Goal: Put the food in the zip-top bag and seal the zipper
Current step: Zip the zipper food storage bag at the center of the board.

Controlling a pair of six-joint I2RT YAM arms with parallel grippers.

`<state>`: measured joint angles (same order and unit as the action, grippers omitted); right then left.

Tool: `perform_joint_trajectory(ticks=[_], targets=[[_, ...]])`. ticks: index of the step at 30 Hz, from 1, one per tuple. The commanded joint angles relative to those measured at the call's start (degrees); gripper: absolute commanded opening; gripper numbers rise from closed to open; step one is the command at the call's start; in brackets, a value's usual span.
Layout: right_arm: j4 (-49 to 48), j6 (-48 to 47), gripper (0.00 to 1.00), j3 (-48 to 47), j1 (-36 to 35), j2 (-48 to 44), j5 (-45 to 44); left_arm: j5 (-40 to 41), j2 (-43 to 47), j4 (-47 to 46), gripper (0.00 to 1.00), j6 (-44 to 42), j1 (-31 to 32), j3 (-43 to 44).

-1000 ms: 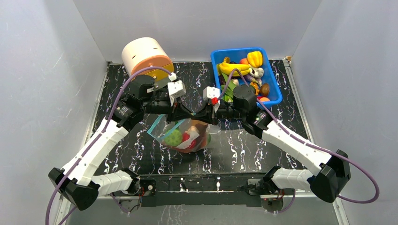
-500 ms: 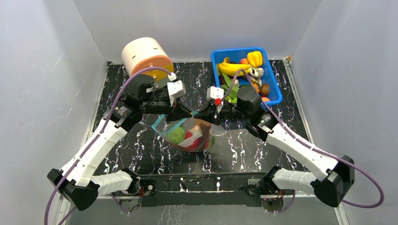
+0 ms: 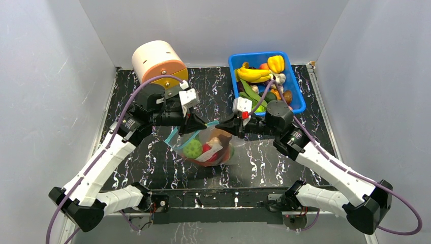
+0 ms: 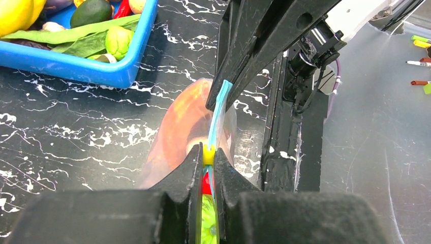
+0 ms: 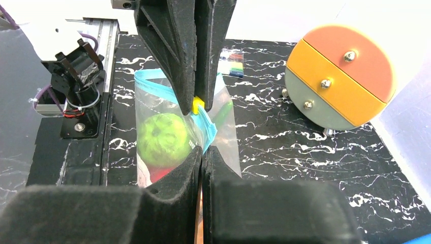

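The right gripper (image 3: pixel 227 125) has drawn away from the left gripper (image 3: pixel 199 123), baring a taut stretch of zipper (image 4: pixel 217 108) between them.
Both are clamped nearly shut: the left on the yellow slider (image 4: pixel 207 154), the right on the teal strip itself. The strip's long axis runs straight from one set of fingertips to the other, mouth edge up; the zip-top bag (image 3: pixel 207 151) hangs under them with the food (image 3: pixel 192 148) inside. Sealing looks under way, likely unfinished.

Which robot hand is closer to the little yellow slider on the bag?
Left. The left gripper pinches the yellow slider itself. The right gripper is shut on the zipper farther along, apart from the slider.
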<state>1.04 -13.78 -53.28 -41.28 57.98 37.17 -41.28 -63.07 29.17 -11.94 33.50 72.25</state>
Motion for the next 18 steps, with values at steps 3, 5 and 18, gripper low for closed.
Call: perform_joint_trajectory(ticks=[3,5,18], targets=[[-4.1,-0.2,0.00,0.0,1.9,-3.3,-3.7,3.1,3.0,3.3,0.00,0.8,-0.9,-2.6],[-4.3,-0.3,0.00,0.7,2.4,-3.4,-4.1,3.5,3.4,3.2,0.00,1.1,-0.8,-3.1],[-11.7,8.5,0.00,4.8,9.9,-4.8,-5.6,4.7,6.2,4.1,0.00,2.4,-0.9,-6.3]])
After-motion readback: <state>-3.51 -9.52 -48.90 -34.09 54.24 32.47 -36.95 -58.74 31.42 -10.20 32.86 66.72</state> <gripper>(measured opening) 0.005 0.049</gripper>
